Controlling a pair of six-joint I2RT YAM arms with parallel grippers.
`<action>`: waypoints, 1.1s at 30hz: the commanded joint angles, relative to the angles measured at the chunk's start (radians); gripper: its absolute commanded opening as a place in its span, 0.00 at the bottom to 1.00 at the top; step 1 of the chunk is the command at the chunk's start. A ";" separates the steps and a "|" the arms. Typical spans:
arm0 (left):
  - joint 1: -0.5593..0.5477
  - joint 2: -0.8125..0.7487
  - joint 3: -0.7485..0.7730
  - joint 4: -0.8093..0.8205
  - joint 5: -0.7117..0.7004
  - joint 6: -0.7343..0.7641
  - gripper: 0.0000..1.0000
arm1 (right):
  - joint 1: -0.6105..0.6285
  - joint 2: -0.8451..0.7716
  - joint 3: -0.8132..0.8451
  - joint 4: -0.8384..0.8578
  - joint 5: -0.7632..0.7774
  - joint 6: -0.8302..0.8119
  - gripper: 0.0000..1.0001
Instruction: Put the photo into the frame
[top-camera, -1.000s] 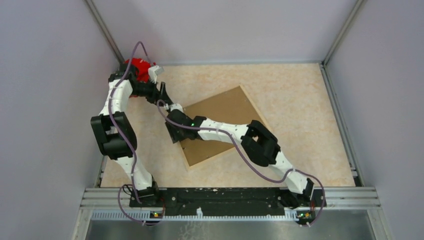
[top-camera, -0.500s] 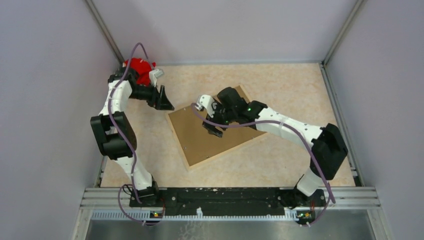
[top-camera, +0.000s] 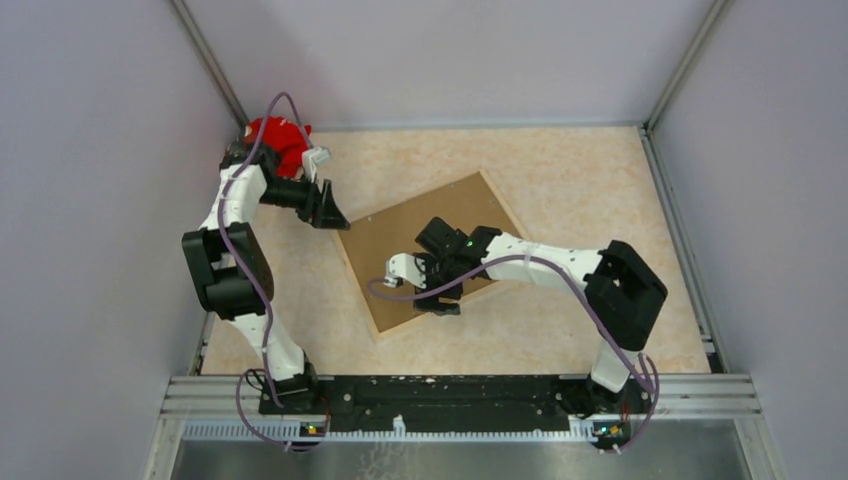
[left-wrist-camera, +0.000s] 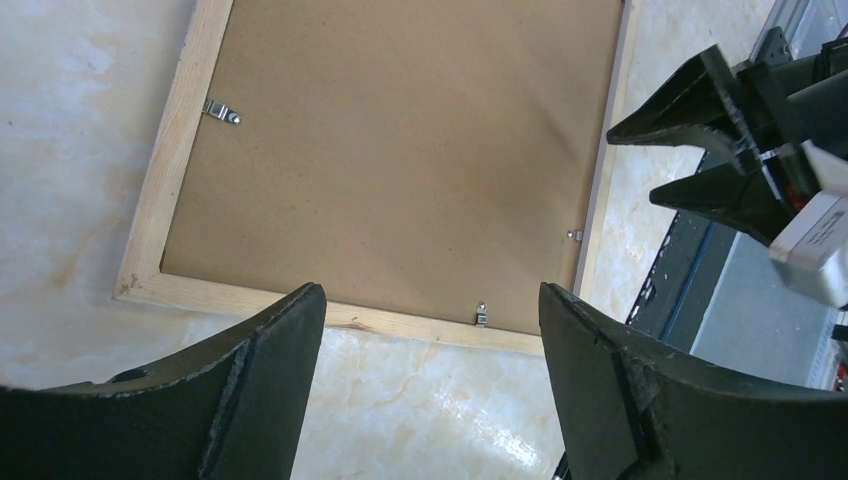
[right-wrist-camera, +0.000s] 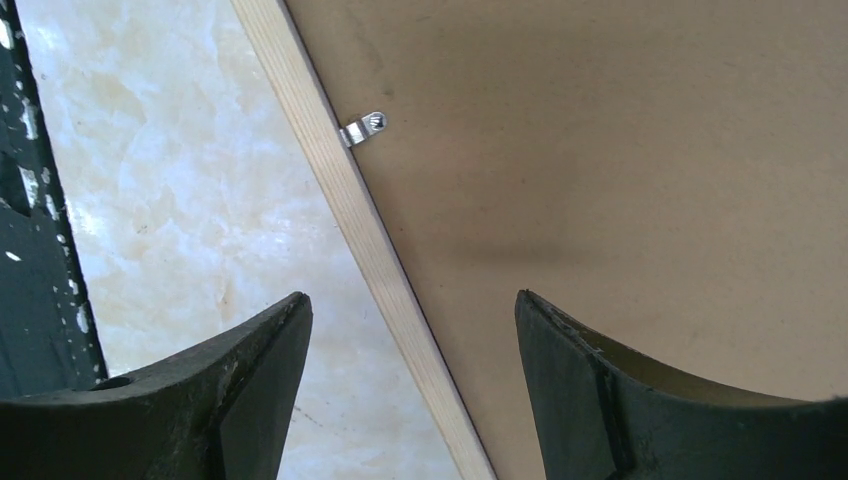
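The frame (top-camera: 356, 282) lies face down in the middle of the table, pale wood rim up, with the plain brown backing board (top-camera: 400, 240) inside it under small metal clips (left-wrist-camera: 222, 111). The photo is hidden. My left gripper (top-camera: 330, 210) is open and empty, above the table just outside the frame's far-left corner. In the left wrist view the rim (left-wrist-camera: 180, 140) lies ahead of its gripper (left-wrist-camera: 430, 390). My right gripper (top-camera: 438, 298) is open and empty above the frame's near edge. In the right wrist view the rim (right-wrist-camera: 340, 190) runs between its gripper's (right-wrist-camera: 410, 390) fingers, beside a clip (right-wrist-camera: 362, 128).
A red object (top-camera: 275, 135) sits in the back left corner behind the left arm. Grey walls close in the table on three sides. The black base rail (top-camera: 450, 390) runs along the near edge. The right gripper shows at the right of the left wrist view (left-wrist-camera: 720, 150).
My right arm has swung from the frame's left corner to above its near edge. My left gripper has drawn back a little. The frame has not moved.
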 joint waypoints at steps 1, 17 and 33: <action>-0.002 -0.021 -0.003 -0.024 0.034 0.046 0.84 | 0.039 0.038 -0.019 -0.002 0.040 -0.072 0.74; -0.003 -0.007 0.052 -0.067 0.049 0.072 0.85 | 0.074 0.089 -0.108 0.190 0.224 -0.078 0.52; 0.000 -0.104 0.005 -0.256 0.094 0.525 0.99 | 0.074 0.127 0.169 0.211 0.177 0.215 0.00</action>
